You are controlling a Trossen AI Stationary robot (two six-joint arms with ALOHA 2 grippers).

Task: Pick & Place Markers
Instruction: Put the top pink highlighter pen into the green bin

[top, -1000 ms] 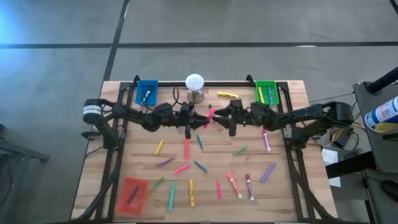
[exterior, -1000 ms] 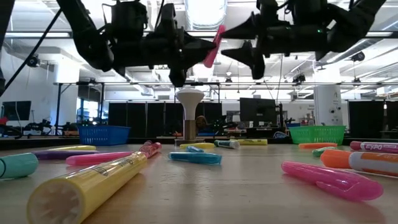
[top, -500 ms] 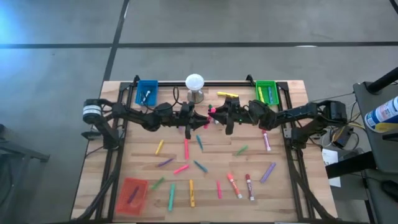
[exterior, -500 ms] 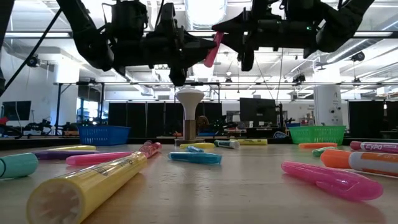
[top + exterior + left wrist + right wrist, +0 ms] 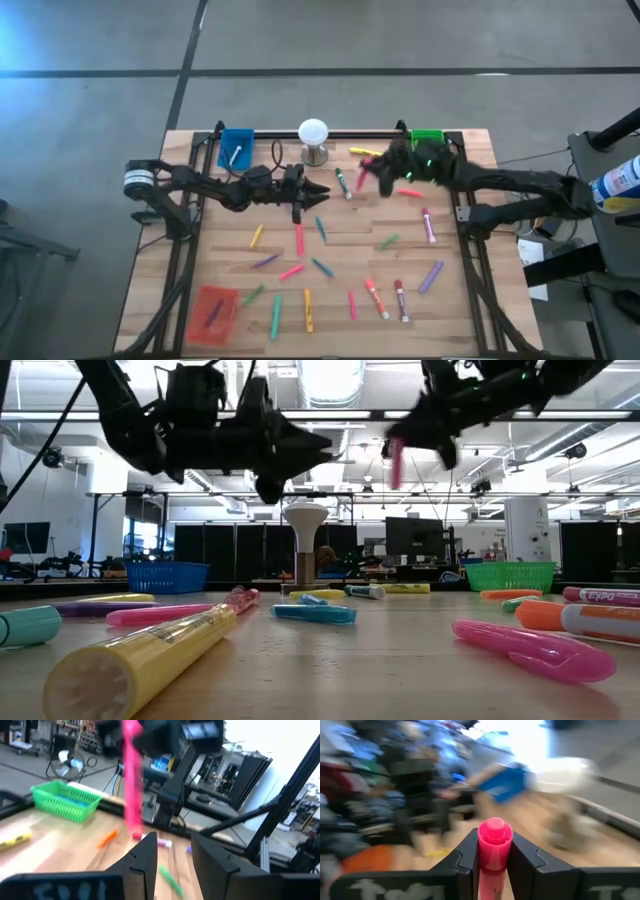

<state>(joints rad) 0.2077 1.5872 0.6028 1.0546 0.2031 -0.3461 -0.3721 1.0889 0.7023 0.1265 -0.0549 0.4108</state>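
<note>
Nearest edge of the desk [image 5: 445,325] first: red tray [image 5: 212,308] at the left corner with one purple stick in it. Loose markers run from there up the middle, about eighteen on the wood by my count, plus the one being carried. They are mixed pink, yellow, green, teal, purple and orange, and they point every which way.

Mid-desk, both arms are raised well clear of the wood.
- Left hand [image 5: 320,189] is spread and empty, nothing between its fingers. It points across at the other arm.
- Right hand [image 5: 375,170] is pinching the pink marker [image 5: 495,832]. The cap end stands up between the fingers, and from the low view the body hangs close to upright, free end down.

Far edge: blue tray [image 5: 236,147] on the left, white ball on its stand [image 5: 313,132] in the middle, green tray [image 5: 428,140] on the right. That's three trays and one ball.

The relation you care about is pink marker to green tray. The tray sits just beyond the right hand, toward the far-right corner, and the right arm is by far the nearer one. My read is that this is the carry leg of a drop into that tray, though I can't confirm the target.

The tray's long side runs near-to-far while the marker hangs vertical, so expect it to tip over on release. Lower it before you let go.

The green tray already holds some sticks; I can't count them from here.
</note>
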